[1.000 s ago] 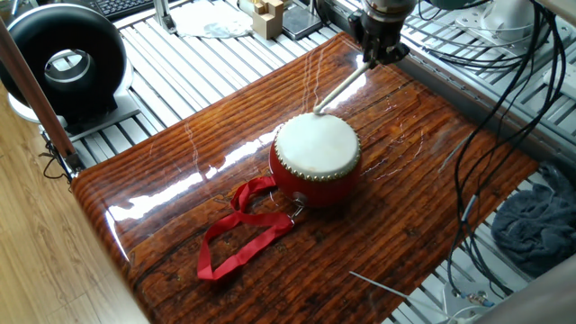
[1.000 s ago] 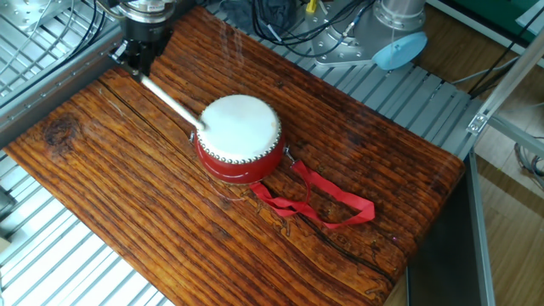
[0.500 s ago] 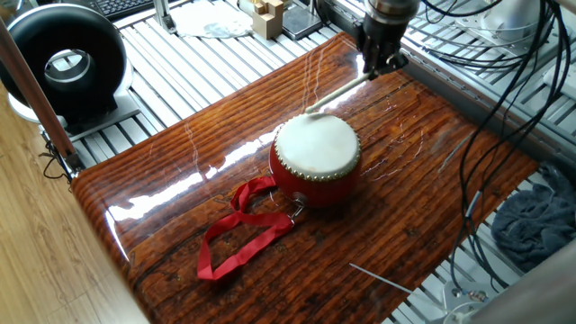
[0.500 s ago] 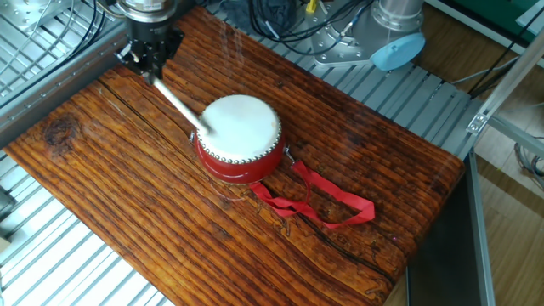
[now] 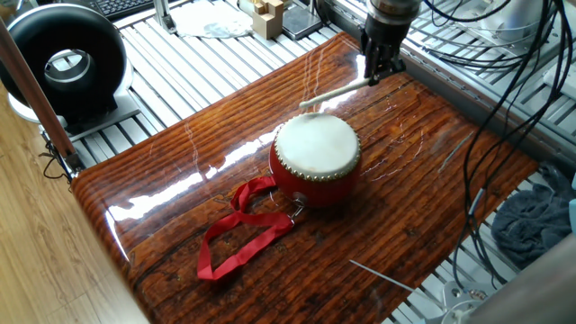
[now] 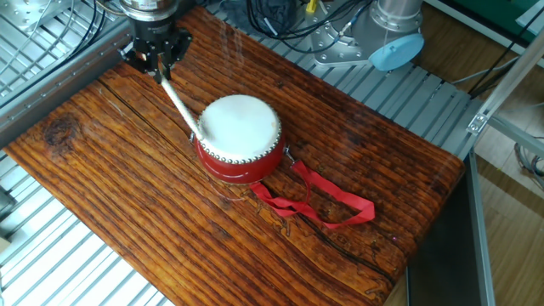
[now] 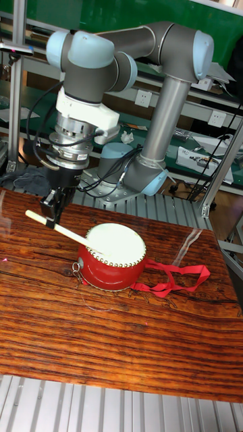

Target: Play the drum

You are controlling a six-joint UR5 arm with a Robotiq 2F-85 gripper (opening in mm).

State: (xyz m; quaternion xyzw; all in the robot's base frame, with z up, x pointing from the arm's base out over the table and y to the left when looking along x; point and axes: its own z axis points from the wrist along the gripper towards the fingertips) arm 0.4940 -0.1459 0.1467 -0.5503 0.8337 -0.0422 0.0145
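The small round drum with its red body and cream-white skin [image 5: 316, 155] sat near the middle of the glossy dark wooden table [image 5: 180, 216], its long red ribbon strap [image 5: 236, 232] trailing toward one end of the board. The black two-finger gripper [image 5: 382, 65] hung over the far edge of the table, fingers closed on a thin pale wooden stick [image 5: 335, 90] about a third of the way along from its back end. The stick's long axis ran from the gripper down toward the drum, and its free tip was poised just above the near rim of the skin; I could not tell for certain whether it touched. A downward tilt of the wrist looked enough to strike.
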